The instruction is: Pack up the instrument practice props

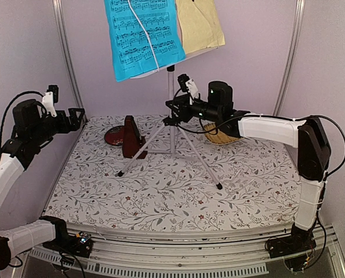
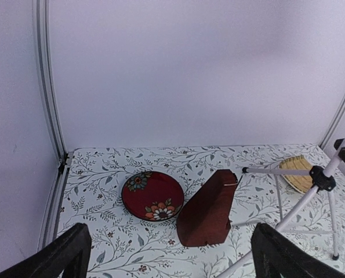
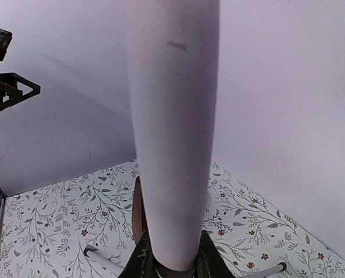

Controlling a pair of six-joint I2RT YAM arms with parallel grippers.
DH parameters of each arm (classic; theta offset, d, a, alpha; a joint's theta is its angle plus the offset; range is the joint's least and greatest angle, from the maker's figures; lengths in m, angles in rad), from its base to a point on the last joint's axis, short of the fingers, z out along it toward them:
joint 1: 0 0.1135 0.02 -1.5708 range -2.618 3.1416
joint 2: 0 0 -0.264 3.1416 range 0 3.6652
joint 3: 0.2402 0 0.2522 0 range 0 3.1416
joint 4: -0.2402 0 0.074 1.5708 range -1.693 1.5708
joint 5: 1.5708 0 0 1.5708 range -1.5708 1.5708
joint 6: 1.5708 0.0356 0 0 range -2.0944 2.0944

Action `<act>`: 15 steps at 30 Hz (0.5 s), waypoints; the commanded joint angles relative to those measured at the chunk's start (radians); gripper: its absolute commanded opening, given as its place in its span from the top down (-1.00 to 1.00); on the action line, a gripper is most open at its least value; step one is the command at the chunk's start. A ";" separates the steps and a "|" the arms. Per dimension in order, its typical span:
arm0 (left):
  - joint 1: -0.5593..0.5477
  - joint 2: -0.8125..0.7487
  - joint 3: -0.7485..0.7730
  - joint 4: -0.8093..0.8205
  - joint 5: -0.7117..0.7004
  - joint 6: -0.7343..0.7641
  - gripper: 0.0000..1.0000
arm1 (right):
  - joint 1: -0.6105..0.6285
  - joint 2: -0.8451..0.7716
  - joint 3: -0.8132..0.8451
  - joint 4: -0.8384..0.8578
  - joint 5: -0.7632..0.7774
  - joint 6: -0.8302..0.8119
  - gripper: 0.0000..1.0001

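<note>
The silver tripod music stand (image 1: pixel 171 87) rises from the middle of the floral table. On its desk rest a blue music sheet (image 1: pixel 143 35) and a pale-yellow one (image 1: pixel 200 26). My right gripper (image 1: pixel 171 110) is shut around the stand's pole just above the leg hub. In the right wrist view the pole (image 3: pixel 172 133) fills the frame, squeezed between the black fingers (image 3: pixel 142 260). The dark red-brown metronome (image 1: pixel 131 138) stands left of the pole, seen also in the left wrist view (image 2: pixel 210 211). My left gripper (image 1: pixel 76 119) hovers open at the far left, holding nothing.
A red floral plate (image 2: pixel 153 195) lies beside the metronome on its left. A woven straw dish (image 1: pixel 221 139) sits behind my right arm. Tripod legs (image 1: pixel 201 165) spread toward the front. Metal frame posts (image 1: pixel 68 58) stand at the back corners.
</note>
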 commanded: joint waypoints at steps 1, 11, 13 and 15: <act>0.004 -0.005 -0.015 0.017 -0.002 0.007 -0.97 | -0.059 -0.082 -0.024 0.065 0.047 -0.028 0.98; 0.003 -0.003 -0.016 0.021 -0.001 0.010 -0.97 | -0.153 -0.070 -0.027 0.075 0.034 -0.051 0.98; 0.004 -0.001 -0.016 0.021 0.002 0.010 -0.97 | -0.169 -0.067 -0.027 0.075 0.029 -0.065 0.99; 0.003 0.002 -0.016 0.021 0.006 0.012 -0.97 | -0.182 -0.064 -0.027 0.076 0.027 -0.075 0.98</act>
